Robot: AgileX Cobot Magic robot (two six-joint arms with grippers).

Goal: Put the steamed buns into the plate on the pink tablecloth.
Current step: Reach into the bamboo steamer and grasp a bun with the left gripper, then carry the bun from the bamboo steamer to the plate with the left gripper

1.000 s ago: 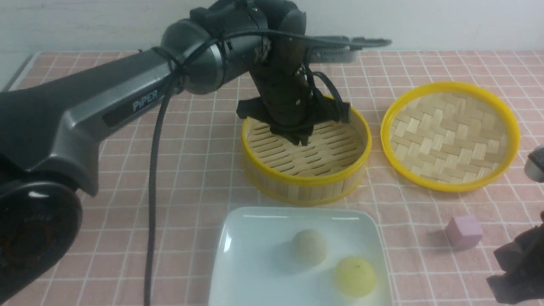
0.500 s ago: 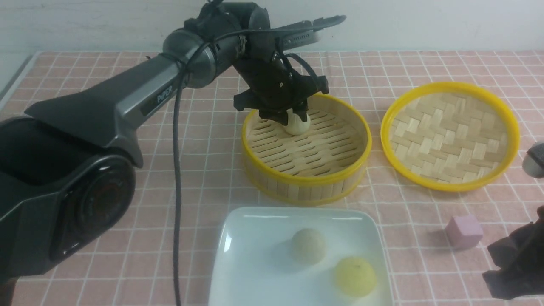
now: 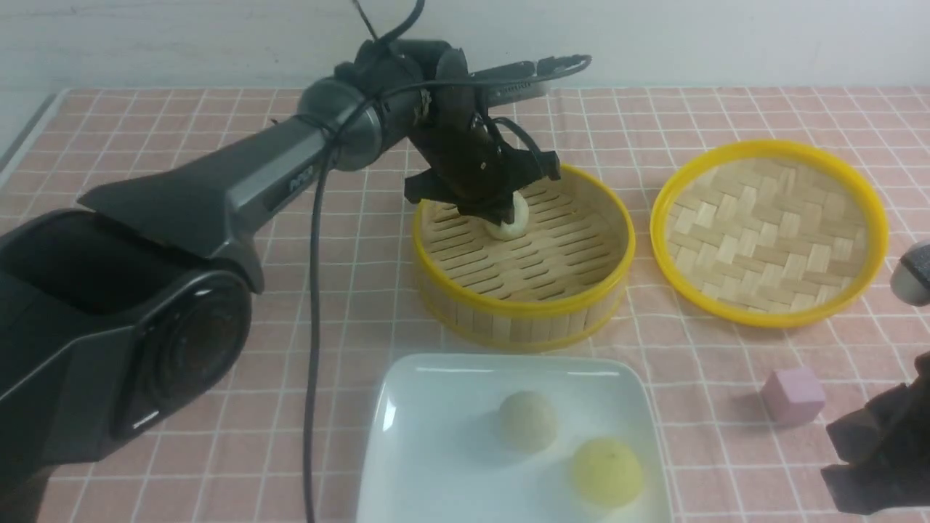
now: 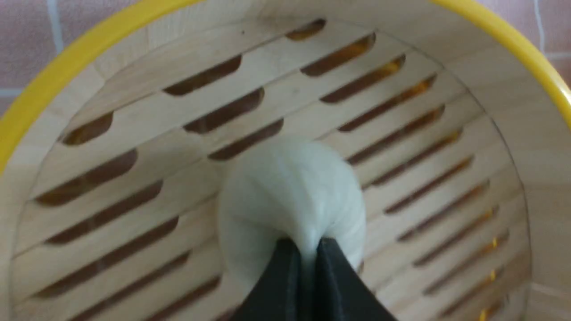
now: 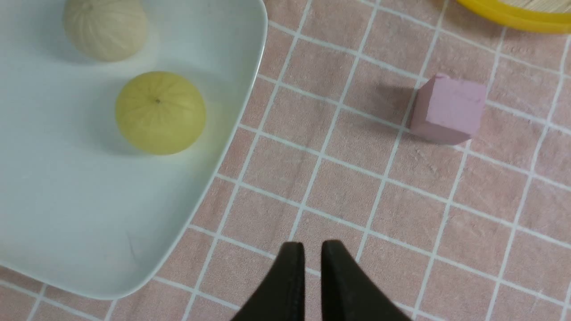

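2 buns already sit on the plate (image 3: 407, 436), the beige one (image 3: 527, 421) and the yellow one (image 3: 607, 472). Past the plate, in the steamer (image 3: 523, 309), the left gripper (image 3: 501, 218) has just pinched the last bun (image 3: 508, 221) (lift comes next, I'd guess). The right gripper (image 5: 312, 252), beside the plate, is nearly closed and empty.

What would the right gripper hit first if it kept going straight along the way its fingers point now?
Most likely just the pink checked tablecloth. The right gripper aims between the glossy white square plate and the small pink cube, though depth is hard to judge.
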